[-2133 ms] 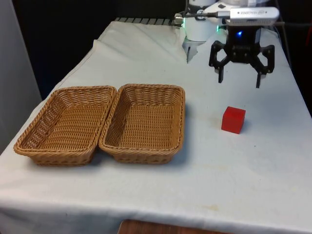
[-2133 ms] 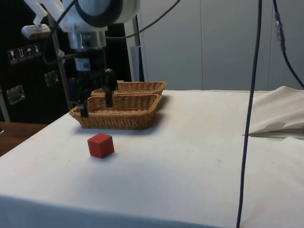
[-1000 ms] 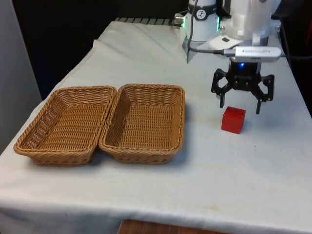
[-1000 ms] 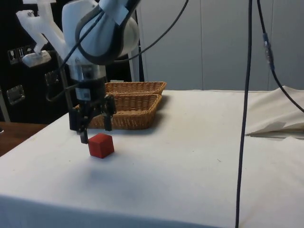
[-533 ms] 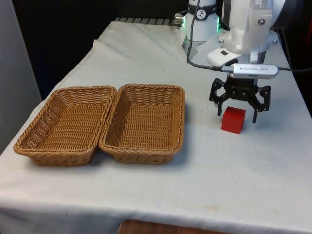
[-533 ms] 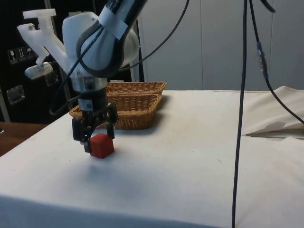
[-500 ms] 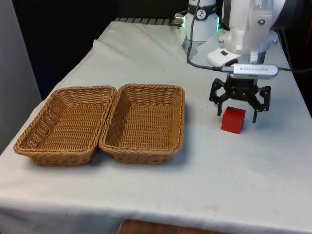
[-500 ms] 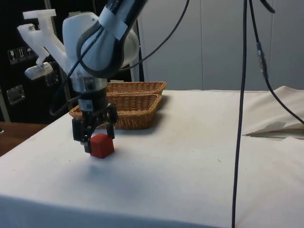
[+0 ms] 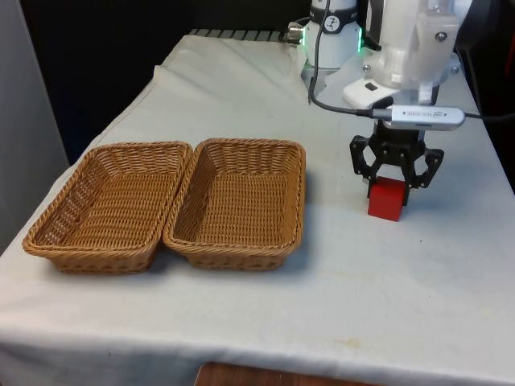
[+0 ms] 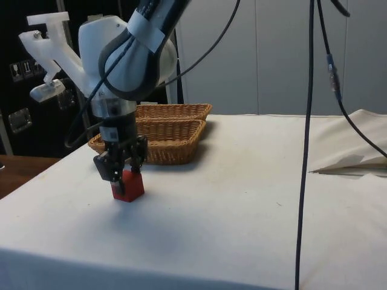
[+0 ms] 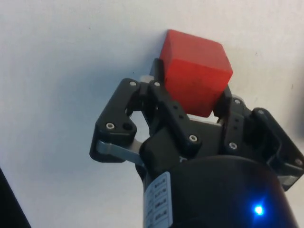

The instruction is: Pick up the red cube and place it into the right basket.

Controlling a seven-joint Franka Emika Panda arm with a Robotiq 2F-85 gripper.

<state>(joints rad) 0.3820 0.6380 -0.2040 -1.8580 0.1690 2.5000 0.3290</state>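
My gripper (image 9: 391,191) is clamping the red cube (image 9: 387,201) on the table (image 9: 362,281) — right basket (image 9: 241,201) sitting well apart.

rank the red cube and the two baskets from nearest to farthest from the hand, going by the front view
1. red cube: between the fingers of the hand, which has closed on it, on the front view's right.
2. right basket: across the white cloth, toward the front view's left of the hand.
3. left basket: beyond the right basket, farthest toward the front view's left.
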